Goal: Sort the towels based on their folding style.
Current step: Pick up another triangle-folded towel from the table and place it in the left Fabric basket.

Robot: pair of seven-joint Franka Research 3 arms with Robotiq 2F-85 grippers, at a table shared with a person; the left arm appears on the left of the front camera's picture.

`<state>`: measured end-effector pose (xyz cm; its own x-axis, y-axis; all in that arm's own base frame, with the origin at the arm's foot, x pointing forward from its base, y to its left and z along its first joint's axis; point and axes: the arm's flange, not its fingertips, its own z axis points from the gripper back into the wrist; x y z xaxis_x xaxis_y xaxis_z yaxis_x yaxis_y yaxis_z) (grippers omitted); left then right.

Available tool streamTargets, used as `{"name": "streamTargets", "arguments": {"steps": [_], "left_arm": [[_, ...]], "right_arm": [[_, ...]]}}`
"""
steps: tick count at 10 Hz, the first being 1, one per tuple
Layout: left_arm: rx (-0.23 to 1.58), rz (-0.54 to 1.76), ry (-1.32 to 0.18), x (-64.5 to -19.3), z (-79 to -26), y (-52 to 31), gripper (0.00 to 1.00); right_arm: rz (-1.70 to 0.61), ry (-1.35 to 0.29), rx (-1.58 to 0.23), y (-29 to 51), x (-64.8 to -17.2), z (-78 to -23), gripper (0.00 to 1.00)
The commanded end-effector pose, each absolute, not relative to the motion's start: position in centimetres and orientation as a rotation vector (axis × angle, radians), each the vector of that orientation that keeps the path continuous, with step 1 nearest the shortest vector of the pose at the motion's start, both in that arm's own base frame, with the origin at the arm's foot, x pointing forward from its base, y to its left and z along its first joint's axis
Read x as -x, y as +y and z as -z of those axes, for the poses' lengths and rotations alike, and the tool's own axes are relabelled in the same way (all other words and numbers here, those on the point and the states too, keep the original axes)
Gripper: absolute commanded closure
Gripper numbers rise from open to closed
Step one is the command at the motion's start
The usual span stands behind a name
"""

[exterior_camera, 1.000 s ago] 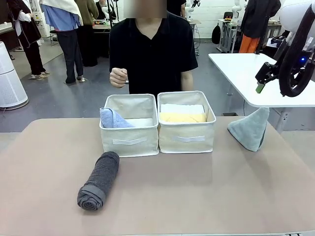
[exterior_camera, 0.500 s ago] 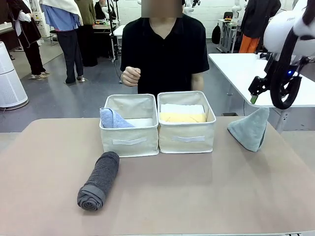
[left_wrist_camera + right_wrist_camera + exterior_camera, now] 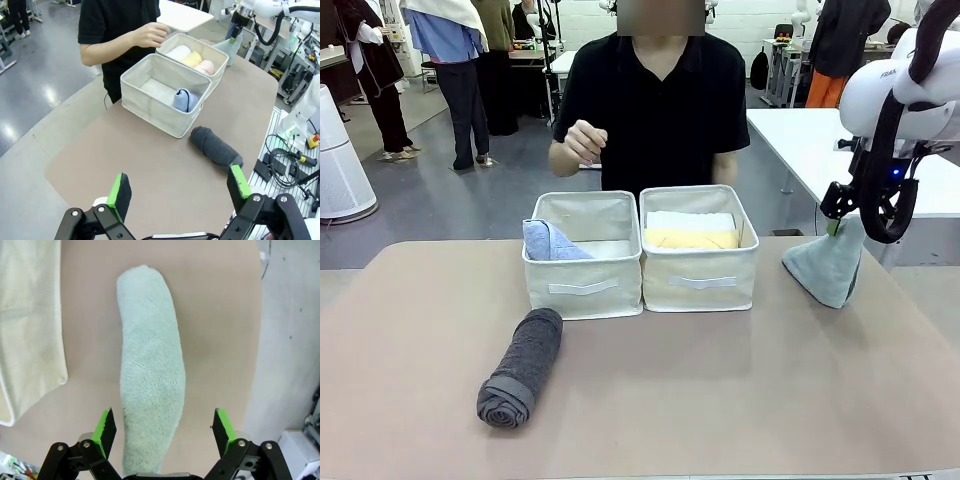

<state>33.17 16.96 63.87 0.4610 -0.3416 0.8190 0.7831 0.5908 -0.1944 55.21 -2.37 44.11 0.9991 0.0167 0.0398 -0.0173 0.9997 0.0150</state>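
Now the right pincer (image 3: pixel 165 427) has dropped, spread, over the grey-green towel (image 3: pixel 150 350)

Bright, even, sharp; wide-angle wrist distortion.

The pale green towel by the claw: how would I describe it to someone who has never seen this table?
On the brown table, look right of the two cream bins. There, alone on the tabletop, stands the pale grey-green towel, the right claw open above it. It is a pointed cone, unlike the dark grey roll lying at the front left.
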Motion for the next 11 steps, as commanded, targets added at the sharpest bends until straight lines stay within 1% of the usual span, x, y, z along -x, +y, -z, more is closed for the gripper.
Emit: {"name": "streamTargets", "arguments": {"steps": [1,3,4,5,6,7,8,11], "left_arm": [[0.614,0.776,-0.836,-33.1,-63.8,17.1,0.0],[0.614,0.776,-0.836,-33.1,-63.8,17.1,0.0],[0.614,0.776,-0.836,-33.1,-63.8,17.1,0.0],[0.614,0.776,-0.836,-33.1,-63.8,17.1,0.0],[0.614,0.776,-0.836,-33.1,-63.8,17.1,0.0],[0.614,0.776,-0.836,-33.1,-63.8,17.1,0.0],[0.614,0.776,-0.836,-33.1,-63.8,17.1,0.0],[0.614,0.776,-0.836,-33.1,-63.8,17.1,0.0]], "right_arm": [[-0.014,0.027,-0.001,-2.1,-56.0,-43.2,0.0],[-0.039,0.064,-0.012,-2.3,-56.6,-41.9,0.0],[-0.041,0.089,-0.005,-2.3,-56.7,-41.4,0.55],[-0.032,0.095,-0.017,-2.4,-56.8,-41.4,0.55],[-0.029,0.096,-0.02,-2.5,-56.8,-41.5,1.0],[-0.026,0.097,-0.023,-2.6,-56.8,-41.6,0.61],[-0.026,0.098,-0.021,-2.6,-56.8,-41.7,1.0],[-0.033,0.093,-0.015,-2.4,-56.5,-42.1,1.0]]}}
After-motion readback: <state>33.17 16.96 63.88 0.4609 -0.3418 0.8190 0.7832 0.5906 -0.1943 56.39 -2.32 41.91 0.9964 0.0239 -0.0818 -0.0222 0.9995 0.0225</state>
